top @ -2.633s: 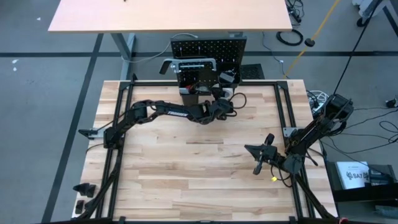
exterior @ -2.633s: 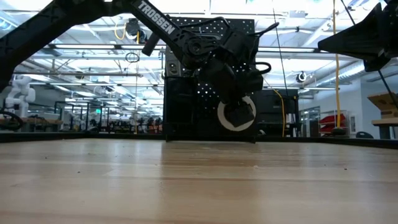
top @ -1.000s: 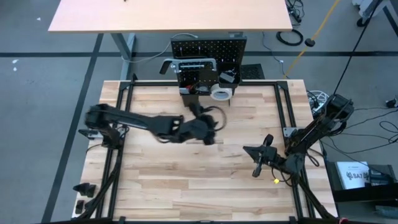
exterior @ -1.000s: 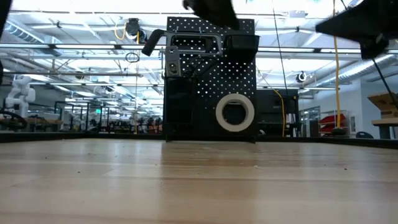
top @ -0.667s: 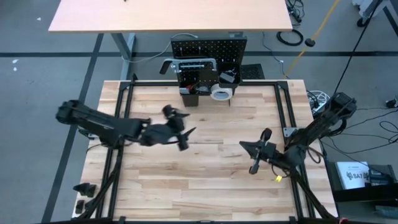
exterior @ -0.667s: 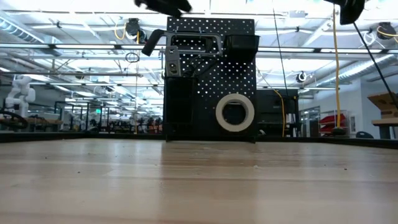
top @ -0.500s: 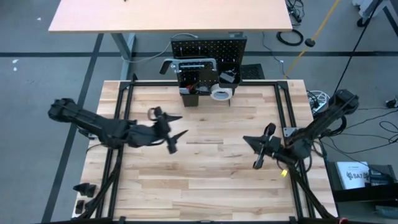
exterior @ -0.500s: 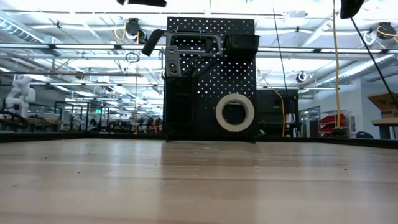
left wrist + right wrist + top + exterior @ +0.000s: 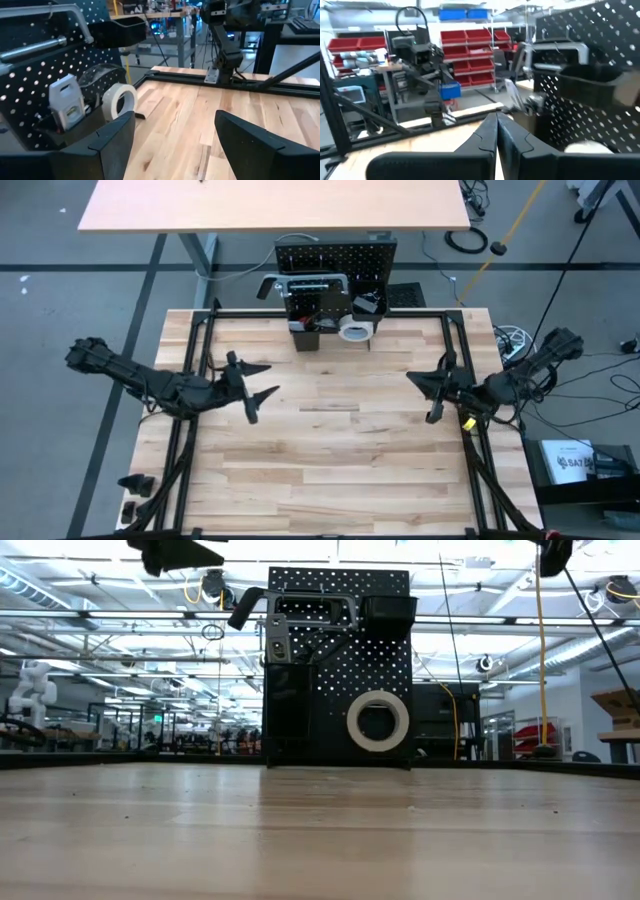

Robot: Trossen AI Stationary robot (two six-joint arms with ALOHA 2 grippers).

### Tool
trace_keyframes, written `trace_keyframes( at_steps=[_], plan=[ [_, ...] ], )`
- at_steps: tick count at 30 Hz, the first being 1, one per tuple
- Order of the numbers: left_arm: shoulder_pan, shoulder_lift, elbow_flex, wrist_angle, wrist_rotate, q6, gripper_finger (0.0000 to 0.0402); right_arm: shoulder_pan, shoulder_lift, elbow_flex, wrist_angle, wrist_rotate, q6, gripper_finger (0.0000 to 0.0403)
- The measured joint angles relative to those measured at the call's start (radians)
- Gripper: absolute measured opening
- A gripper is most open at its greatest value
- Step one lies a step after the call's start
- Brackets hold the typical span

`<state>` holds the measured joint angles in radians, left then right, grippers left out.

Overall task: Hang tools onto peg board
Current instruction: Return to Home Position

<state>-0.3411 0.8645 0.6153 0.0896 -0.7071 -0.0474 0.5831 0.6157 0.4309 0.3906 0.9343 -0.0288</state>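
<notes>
The black peg board [image 9: 335,255] stands upright at the table's far edge. A white tape roll [image 9: 378,720] hangs on its lower front, and a grey bar clamp [image 9: 300,606] hangs across its top. My left gripper [image 9: 250,385] hovers open and empty over the left half of the table, its fingers [image 9: 115,142] pointing across the table toward the right arm. My right gripper [image 9: 438,385] hovers shut and empty over the right half; its fingers [image 9: 496,140] are pressed together, with the peg board [image 9: 590,60] beside them.
Black frame rails [image 9: 200,330] run along the table's left, right and far sides. A black bin [image 9: 390,608] sits at the board's upper right, and another bin [image 9: 65,107] holds a white tool. Bare wood [image 9: 340,450] spans the middle and near part of the table.
My left gripper has drawn back from the middle of the table toward the left edge, staying open and empty. My right gripper has risen and moved toward the far edge, staying shut. The tape roll and bar clamp have stayed on the board.
</notes>
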Motion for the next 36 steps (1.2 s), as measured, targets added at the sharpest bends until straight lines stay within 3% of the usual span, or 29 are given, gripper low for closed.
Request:
trace_keyframes(
  at_steps=[6, 11, 15, 19, 23, 27, 31, 36],
  plan=[
    [0.004, -0.096, -0.071, 0.009, 0.023, 0.007, 0.0279, -0.053, -0.142, 0.000, -0.281, -0.114, 0.129, 0.0000],
    [0.052, -0.168, -0.133, 0.021, 0.149, 0.008, 0.0279, -0.102, -0.219, 0.000, -0.518, -0.136, 0.265, 0.0000],
    [0.115, -0.202, -0.222, 0.119, 0.239, 0.003, 0.0279, -0.147, -0.241, -0.001, -0.605, -0.215, 0.343, 0.0000],
    [0.175, -0.227, -0.298, 0.186, 0.330, 0.001, 0.0279, -0.189, -0.239, -0.007, -0.620, -0.258, 0.350, 0.0000],
    [0.209, -0.264, -0.338, 0.193, 0.351, 0.000, 0.0279, -0.214, -0.268, -0.090, -0.618, -0.271, 0.379, 0.0000],
    [0.235, -0.309, -0.365, 0.186, 0.367, 0.000, 0.0279, -0.239, -0.340, -0.222, -0.504, -0.346, 0.410, 0.0000],
    [0.268, -0.352, -0.378, 0.180, 0.434, 0.003, 0.0279, -0.266, -0.395, -0.303, -0.352, -0.420, 0.340, 0.0000],
    [0.327, -0.393, -0.404, 0.190, 0.525, -0.001, 0.0279, -0.327, -0.438, -0.356, -0.331, -0.473, 0.321, 0.0000]
  ],
)
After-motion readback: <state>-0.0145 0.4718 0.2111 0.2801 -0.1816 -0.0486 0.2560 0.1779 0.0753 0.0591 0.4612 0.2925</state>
